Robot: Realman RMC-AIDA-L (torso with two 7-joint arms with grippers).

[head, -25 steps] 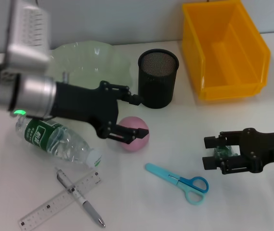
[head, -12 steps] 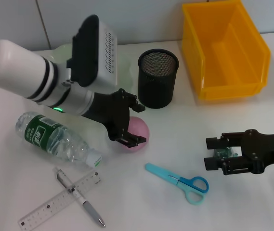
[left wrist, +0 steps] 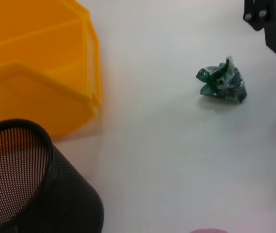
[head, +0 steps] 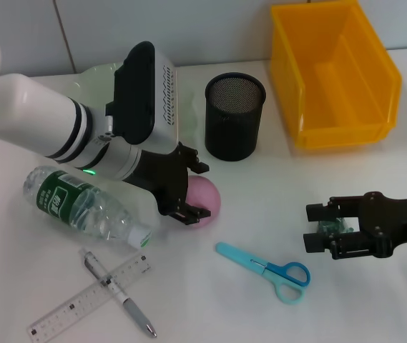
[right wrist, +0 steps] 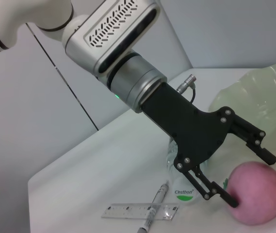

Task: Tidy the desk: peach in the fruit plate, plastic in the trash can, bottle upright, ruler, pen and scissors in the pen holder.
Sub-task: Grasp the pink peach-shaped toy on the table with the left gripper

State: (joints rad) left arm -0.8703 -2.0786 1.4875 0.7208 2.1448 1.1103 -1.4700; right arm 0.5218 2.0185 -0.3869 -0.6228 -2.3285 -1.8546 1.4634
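While the left gripper (head: 189, 189) straddles the pink peach (head: 204, 199) at the centre of the white desk (head: 210, 300), its black fingers stand apart with the round, matt fruit between them; one fingertip (right wrist: 232, 201) touches the peach skin, and a firm grip cannot be confirmed. At 12 o'clock from the peach stands the black mesh pen holder (head: 234, 116), cylindrical and upright. At 10 o'clock, the translucent green fruit plate (head: 96, 80) with a wavy rim lies partly behind the left arm. A clear plastic bottle (head: 85, 207) with a green label lies on its side at 9 o'clock. At 7 o'clock, a silver pen (head: 119, 293) crosses a transparent ruler (head: 89, 299). Blue-handled scissors (head: 267, 270) lie closed at 4 o'clock. The yellow rectangular bin (head: 334, 71) sits at 1 o'clock. At 3 o'clock, the right gripper (head: 316, 226) holds its jaws open well above a crumpled green plastic wrapper (left wrist: 222, 83), which rests on the desk.
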